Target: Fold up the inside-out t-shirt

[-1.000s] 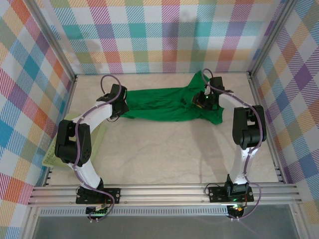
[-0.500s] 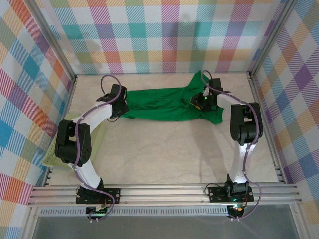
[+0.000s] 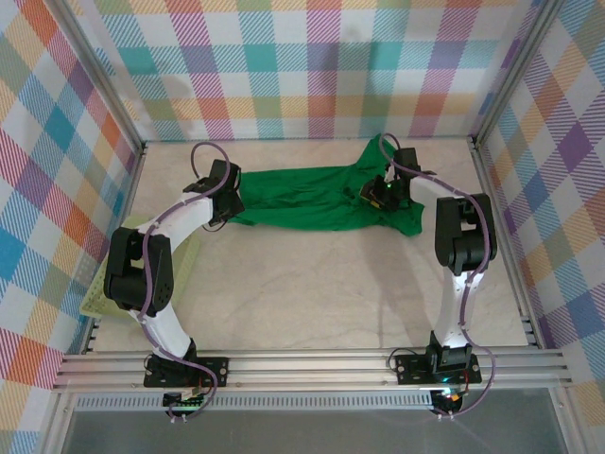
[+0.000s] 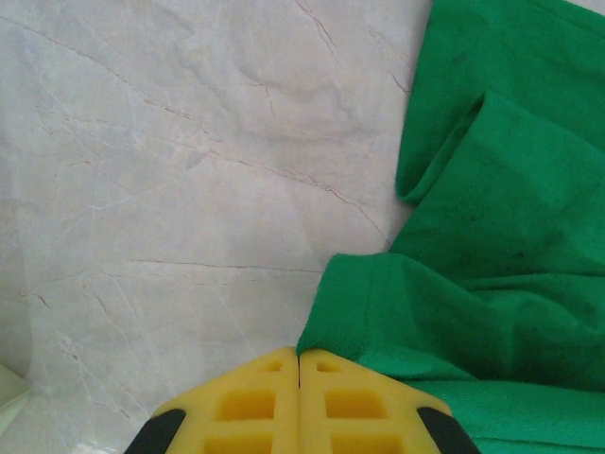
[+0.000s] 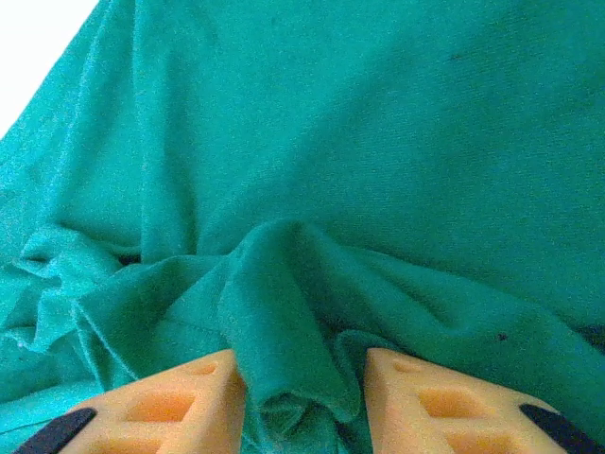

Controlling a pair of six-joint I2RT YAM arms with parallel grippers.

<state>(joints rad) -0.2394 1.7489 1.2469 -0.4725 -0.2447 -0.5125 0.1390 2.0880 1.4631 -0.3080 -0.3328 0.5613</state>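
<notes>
T-shirt (image 3: 302, 194) has left pincer (image 4: 300, 362) closed at its hem, right pincer (image 5: 301, 378) open astride a fold.

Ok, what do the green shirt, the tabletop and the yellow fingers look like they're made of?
The t-shirt looks like soft knit cloth, probably cotton jersey: matte, fine weave, loose folds. The table is a pale stone-look surface with thin veins, maybe marble-pattern laminate, dull sheen. The left gripper's fingers seem yellow moulded plastic or rubber, matte, with square recesses.
</notes>
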